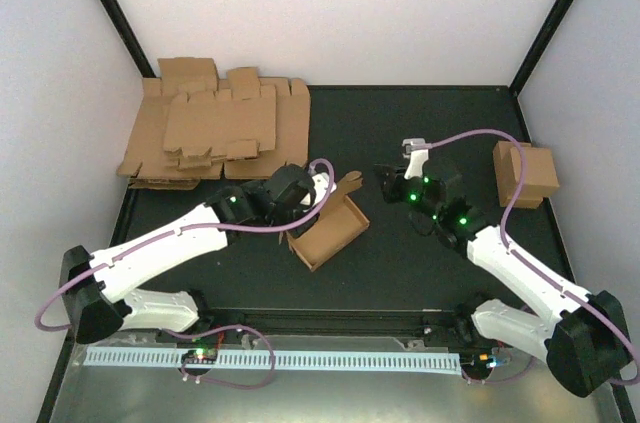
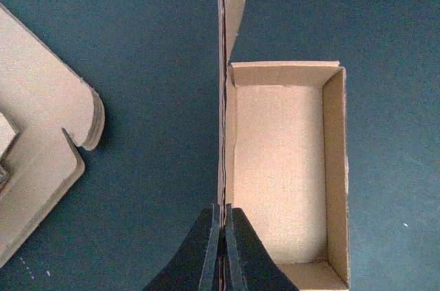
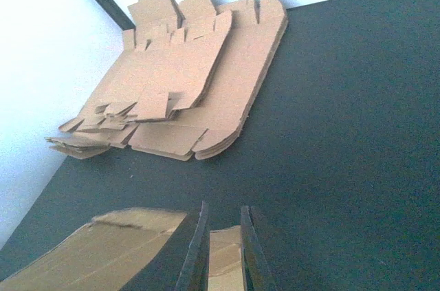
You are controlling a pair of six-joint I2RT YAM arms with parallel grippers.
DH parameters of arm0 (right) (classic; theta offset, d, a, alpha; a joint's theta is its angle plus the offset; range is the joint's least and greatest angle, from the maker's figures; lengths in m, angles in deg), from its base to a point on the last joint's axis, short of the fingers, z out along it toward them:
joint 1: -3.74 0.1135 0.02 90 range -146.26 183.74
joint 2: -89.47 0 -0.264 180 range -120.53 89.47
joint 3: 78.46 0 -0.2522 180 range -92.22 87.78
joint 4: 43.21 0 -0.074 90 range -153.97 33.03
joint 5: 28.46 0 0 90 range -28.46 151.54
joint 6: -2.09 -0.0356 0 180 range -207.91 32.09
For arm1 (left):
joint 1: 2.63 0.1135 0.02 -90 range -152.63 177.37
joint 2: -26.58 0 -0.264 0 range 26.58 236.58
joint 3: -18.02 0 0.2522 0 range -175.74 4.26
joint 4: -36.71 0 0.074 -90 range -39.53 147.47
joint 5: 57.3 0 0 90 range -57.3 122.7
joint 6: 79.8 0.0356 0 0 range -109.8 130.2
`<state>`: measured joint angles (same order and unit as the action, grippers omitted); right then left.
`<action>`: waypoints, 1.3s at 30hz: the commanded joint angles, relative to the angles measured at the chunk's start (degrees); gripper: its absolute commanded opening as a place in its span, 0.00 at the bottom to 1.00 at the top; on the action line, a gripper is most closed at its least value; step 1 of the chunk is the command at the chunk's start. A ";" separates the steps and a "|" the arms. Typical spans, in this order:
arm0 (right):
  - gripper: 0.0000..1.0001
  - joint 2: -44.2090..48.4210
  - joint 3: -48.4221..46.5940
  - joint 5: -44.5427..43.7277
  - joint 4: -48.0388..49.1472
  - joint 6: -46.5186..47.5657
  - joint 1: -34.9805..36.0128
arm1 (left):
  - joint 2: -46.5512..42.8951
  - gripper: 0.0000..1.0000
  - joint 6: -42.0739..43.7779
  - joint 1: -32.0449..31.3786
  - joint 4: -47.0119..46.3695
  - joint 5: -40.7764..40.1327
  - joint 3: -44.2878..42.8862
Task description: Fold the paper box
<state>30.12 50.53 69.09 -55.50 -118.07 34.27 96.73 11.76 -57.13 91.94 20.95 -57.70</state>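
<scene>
Left gripper is pinched fully closed on the upright side panel of the small brown cardboard paper box. The box is an open rectangular tray on the black tabletop, just in front of the right end of the pile of flat brown cardboard blanks. Right gripper, farther right of that pile and apart from the box, has its jaws a narrow slit apart and grips nothing.

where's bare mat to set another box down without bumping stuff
Bare mat lies far-centre, between the pile and the folded box, and along the near edge, in front of the paper box. Crowded: the far-left corner and the centre.
</scene>
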 commanded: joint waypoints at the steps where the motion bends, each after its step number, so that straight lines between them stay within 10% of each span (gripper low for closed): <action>1: 0.18 -1.11 -1.23 3.25 2.68 3.59 -0.02 | 2.83 0.02 3.04 2.22 -3.64 -0.86 -4.25; 19: 0.75 -13.50 4.72 13.46 19.72 16.31 -0.72 | 11.16 0.02 7.93 13.76 6.33 17.66 -13.11; 26: 0.81 -14.39 -0.74 -5.84 14.02 6.63 -0.72 | 11.00 0.02 5.21 14.19 5.64 16.27 -12.27; 29: 0.99 -14.22 -0.85 -9.83 17.82 4.92 -0.73 | 10.25 0.02 4.65 14.42 4.63 16.04 -11.37; 39: 0.99 -26.99 -20.41 -22.66 9.17 2.73 -0.46 | 10.36 0.02 4.06 15.03 3.88 16.65 -11.34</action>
<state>5.75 33.81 53.70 -45.03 -114.24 33.83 108.07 16.55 -42.71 97.10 36.62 -68.56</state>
